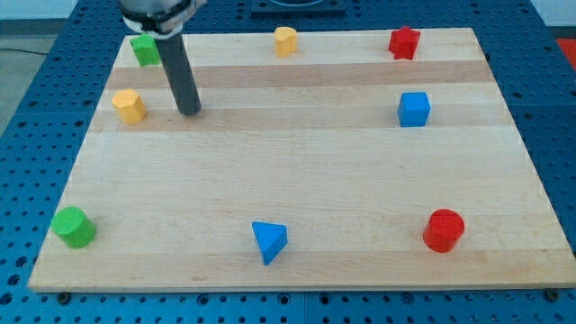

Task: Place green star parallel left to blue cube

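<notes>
The green star (144,49) lies at the view's top left corner of the wooden board, partly hidden by the arm. The blue cube (414,109) sits at the view's right, in the upper half. My tip (190,112) rests on the board below and to the right of the green star, and far to the left of the blue cube. It touches no block.
A yellow block (130,105) lies just left of my tip. A yellow heart (285,40) and a red star (404,42) sit along the top edge. A green cylinder (73,226), a blue triangle (269,241) and a red cylinder (444,229) sit near the bottom edge.
</notes>
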`<state>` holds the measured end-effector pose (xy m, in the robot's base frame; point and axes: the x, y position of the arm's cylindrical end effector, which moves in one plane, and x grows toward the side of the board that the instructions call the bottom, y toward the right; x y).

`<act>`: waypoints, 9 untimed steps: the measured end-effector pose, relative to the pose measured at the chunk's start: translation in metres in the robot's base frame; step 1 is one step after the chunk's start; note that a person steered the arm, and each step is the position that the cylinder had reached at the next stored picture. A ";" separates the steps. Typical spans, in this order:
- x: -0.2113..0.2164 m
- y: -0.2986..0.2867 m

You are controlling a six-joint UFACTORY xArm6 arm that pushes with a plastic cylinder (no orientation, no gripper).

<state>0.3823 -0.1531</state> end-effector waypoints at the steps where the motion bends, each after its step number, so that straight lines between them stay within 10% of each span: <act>1: 0.037 -0.030; 3: -0.158 -0.009; 4: -0.191 -0.011; 6: -0.190 -0.124; 9: -0.144 -0.104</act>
<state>0.2380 -0.2573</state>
